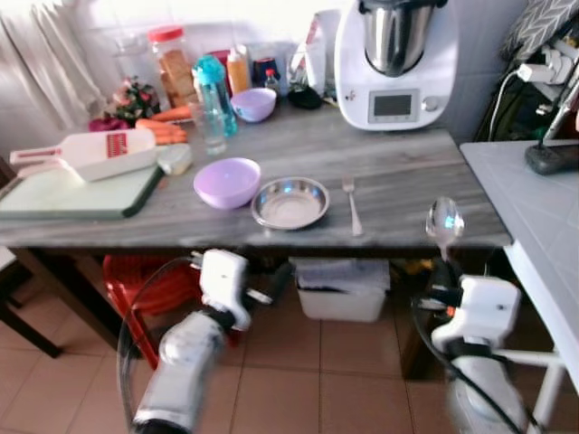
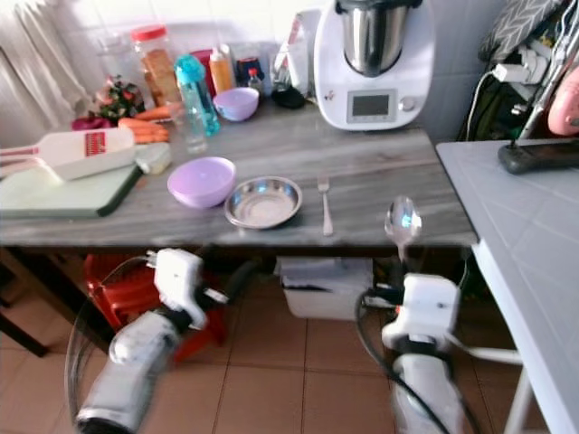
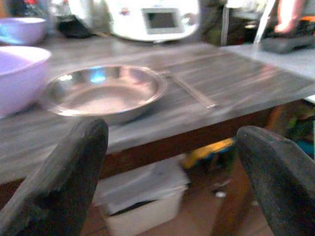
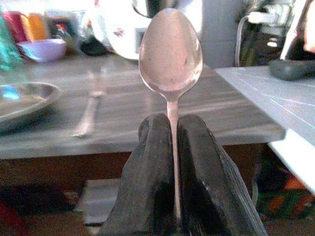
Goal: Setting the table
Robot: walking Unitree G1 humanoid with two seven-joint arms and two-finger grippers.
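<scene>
**Spoon held before the table edge**

Clamped between the right gripper's (image 4: 173, 162) black fingers, the spoon (image 4: 171, 51) is pointing forward, about level, just before the table's (image 1: 398, 181) front edge, right of the fork (image 1: 351, 206) and steel plate (image 1: 289, 202). Lower left, the left gripper (image 3: 172, 182) is hovering with fingers spread, pointing at the plate.

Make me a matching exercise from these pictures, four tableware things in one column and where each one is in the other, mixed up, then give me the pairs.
Things:
1. shiny metal spoon
2. round steel plate
3. slim metal fork
4. large lilac plastic bowl

Places:
A. lying flat on the grey wooden table, on the plate's right
B. on the table between the bowl and the fork
C. held about level, clamped in the right gripper
D. on the table beside the green cutting board, on the plate's left

Pairs: 1-C, 2-B, 3-A, 4-D
</scene>
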